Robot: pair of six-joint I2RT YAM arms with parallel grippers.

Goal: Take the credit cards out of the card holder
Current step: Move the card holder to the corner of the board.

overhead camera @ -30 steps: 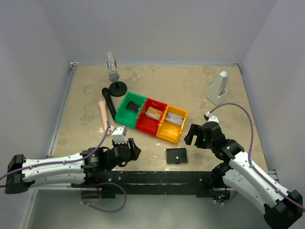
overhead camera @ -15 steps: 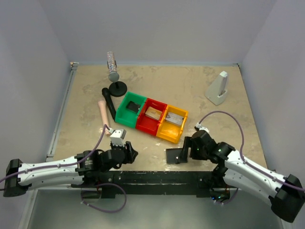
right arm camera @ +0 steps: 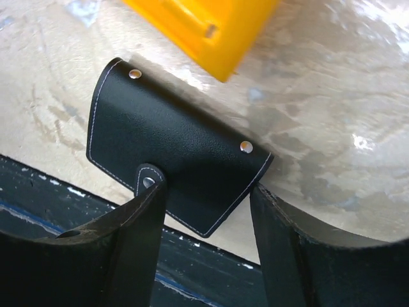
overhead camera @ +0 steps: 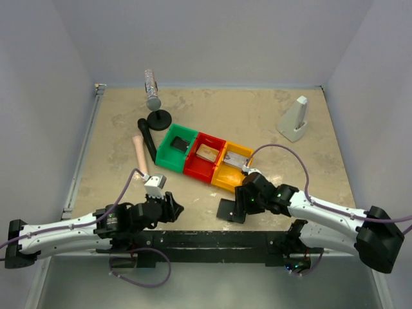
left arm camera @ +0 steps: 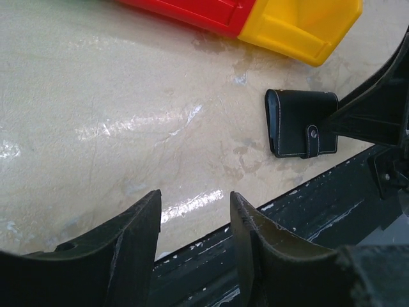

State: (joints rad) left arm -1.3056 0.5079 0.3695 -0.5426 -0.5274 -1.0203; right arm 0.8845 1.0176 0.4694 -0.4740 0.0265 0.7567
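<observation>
Right tool (right arm camera: 208,192) astride the holder (right arm camera: 179,144), one jaw over the strap tab (right arm camera: 150,173), the other at the opposite edge; impossible to tell whether clenched or merely flanking. Best to square the jaws across the case, pinch firmly, and raise it off the surface (overhead camera: 257,122) before working the tab open. Left tool (left arm camera: 195,204) released, nothing between its jaws, holder ahead and to its right. Holder shut, contents hidden. Beyond the right tool, in a row: yellow bin (overhead camera: 228,181) nearest, holding a grey flat piece; red bin (overhead camera: 196,169), a tan one; green bin (overhead camera: 166,155), something dark.
</observation>
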